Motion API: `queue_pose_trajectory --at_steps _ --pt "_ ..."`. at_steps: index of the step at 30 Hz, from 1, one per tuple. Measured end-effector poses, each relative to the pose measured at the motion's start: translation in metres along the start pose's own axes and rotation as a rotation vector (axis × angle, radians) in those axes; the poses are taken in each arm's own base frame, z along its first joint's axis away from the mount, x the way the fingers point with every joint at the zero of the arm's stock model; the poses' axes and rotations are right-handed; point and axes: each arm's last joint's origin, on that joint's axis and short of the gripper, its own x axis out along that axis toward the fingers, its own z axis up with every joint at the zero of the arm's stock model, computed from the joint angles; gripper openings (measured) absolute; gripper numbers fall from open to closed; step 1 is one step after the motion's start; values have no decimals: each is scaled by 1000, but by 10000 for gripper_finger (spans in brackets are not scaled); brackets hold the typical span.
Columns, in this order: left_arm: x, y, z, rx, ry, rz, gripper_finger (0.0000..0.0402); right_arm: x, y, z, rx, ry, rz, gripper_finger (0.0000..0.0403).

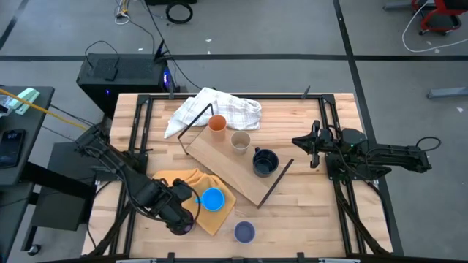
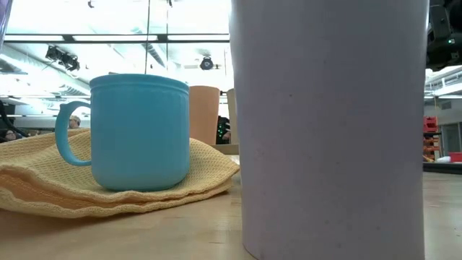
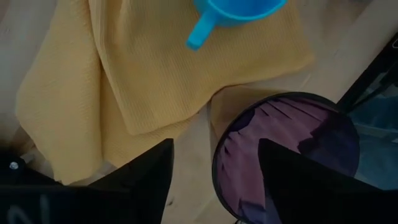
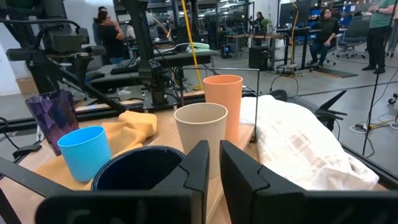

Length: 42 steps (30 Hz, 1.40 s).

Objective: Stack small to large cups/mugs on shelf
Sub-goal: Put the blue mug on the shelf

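The dark purple cup (image 3: pixel 283 124) stands upright on the table beside the yellow cloth (image 1: pixel 183 183), near the front left. My left gripper (image 3: pixel 217 146) hangs over it, open and pointing down: one finger (image 3: pixel 305 186) is above the cup's opening, the other (image 3: pixel 143 180) above and outside its wall. The bright blue mug (image 1: pixel 212 199) sits on the yellow cloth. The lavender cup (image 1: pixel 244 231) stands near the front edge. On the wooden shelf (image 1: pixel 227 164) stand the orange cup (image 1: pixel 217 123), the tan cup (image 1: pixel 240 141) and the navy mug (image 1: pixel 265 162). My right gripper (image 4: pixel 213 168) waits at the right, shut. My left gripper comes at the purple cup's rim (image 3: pixel 217 155) from above, with the wall below the gap between its two fingers. A gap shows between the outer finger and the wall. The inner finger hides the wall behind it, but is still above the rim.
A white checked cloth (image 1: pixel 216 109) lies at the far side, behind the shelf. Black frame rails (image 1: pixel 139 124) run along both sides of the table. Bare wood lies between the shelf and the right arm (image 1: pixel 365 157).
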Motion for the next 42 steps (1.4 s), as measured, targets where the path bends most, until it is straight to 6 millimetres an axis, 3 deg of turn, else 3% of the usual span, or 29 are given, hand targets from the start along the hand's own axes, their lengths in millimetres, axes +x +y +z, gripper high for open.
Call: queue_pose_trajectory --at_steps 8,12,19,24,34,42 --pt "-18 11 1 -7 16 -63 239 0 0 0 0 0 0 45" --pt "-30 21 9 -38 -77 -81 240 0 0 0 0 0 0 45" --pt "-28 28 60 33 -216 -136 241 0 0 0 0 0 0 45" --pt "-26 43 86 81 -245 -99 242 0 0 0 0 0 0 45" --pt "12 53 132 111 -121 -54 243 0 0 0 0 0 0 45" --pt "50 44 147 144 28 -105 264 0 0 0 0 0 0 45"
